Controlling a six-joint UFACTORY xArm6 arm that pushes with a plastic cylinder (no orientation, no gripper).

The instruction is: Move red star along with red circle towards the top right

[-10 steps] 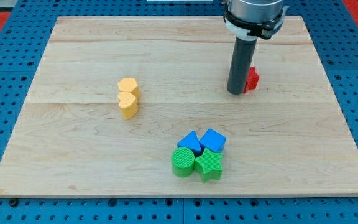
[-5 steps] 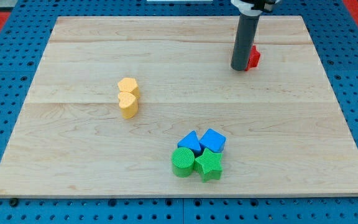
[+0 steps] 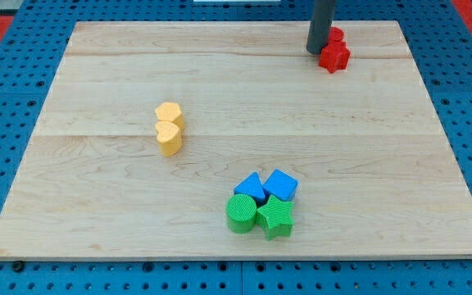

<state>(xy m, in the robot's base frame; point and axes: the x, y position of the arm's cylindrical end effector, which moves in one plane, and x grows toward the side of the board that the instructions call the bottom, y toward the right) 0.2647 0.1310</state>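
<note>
The red star (image 3: 334, 57) lies near the view's top right on the wooden board (image 3: 97, 188). The red circle (image 3: 335, 35) sits just above it, touching it and partly hidden by the rod. My tip (image 3: 316, 51) rests on the board right against the left side of the two red blocks.
A yellow hexagon (image 3: 170, 114) and a yellow heart (image 3: 169, 137) sit together left of centre. A blue triangle (image 3: 251, 188), a blue cube (image 3: 281, 185), a green circle (image 3: 240, 213) and a green star (image 3: 275, 216) cluster near the view's bottom. The board's top edge is close above the red blocks.
My tip has moved up towards the view's top, and the red blocks have moved up with it, from mid-right to near the top edge.
</note>
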